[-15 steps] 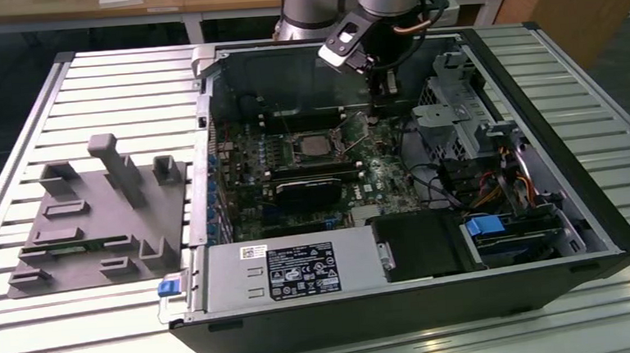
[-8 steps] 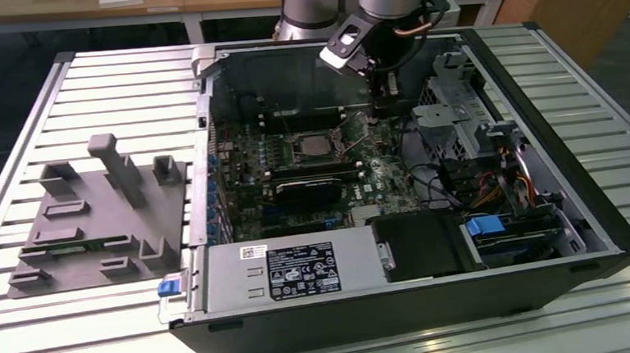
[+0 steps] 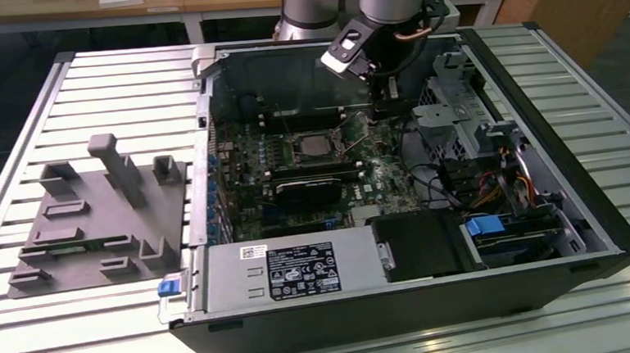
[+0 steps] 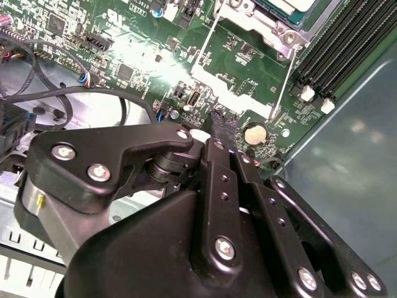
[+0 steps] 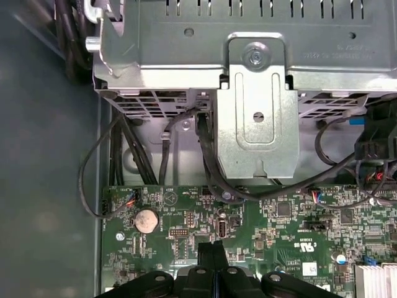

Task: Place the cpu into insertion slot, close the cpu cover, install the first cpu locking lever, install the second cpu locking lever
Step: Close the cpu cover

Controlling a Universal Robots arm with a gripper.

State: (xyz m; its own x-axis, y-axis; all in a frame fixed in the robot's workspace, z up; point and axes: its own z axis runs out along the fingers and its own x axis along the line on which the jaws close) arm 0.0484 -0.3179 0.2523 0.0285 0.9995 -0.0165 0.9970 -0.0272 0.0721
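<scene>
The cpu (image 3: 316,146) is a small silvery square lying in the insertion slot (image 3: 294,136) on the green board inside the open computer case. The cpu cover (image 4: 255,19) shows as a silver frame around the chip's edge (image 4: 286,6). Two thin wire levers (image 4: 201,43) (image 4: 284,84) run out from the socket over the board. My gripper (image 3: 379,113) hangs just to the exterior view's right of the socket, low over the board. Its black fingertips (image 5: 211,253) are pressed together with nothing between them, near a coin battery (image 5: 146,218).
A black ribbed block (image 3: 305,189) lies in front of the socket, and the grey power supply (image 3: 288,272) fills the case's front. A metal drive cage (image 3: 471,122) and cables (image 5: 124,155) crowd the exterior view's right. A grey fixture (image 3: 98,214) sits outside on the slatted table (image 3: 123,81).
</scene>
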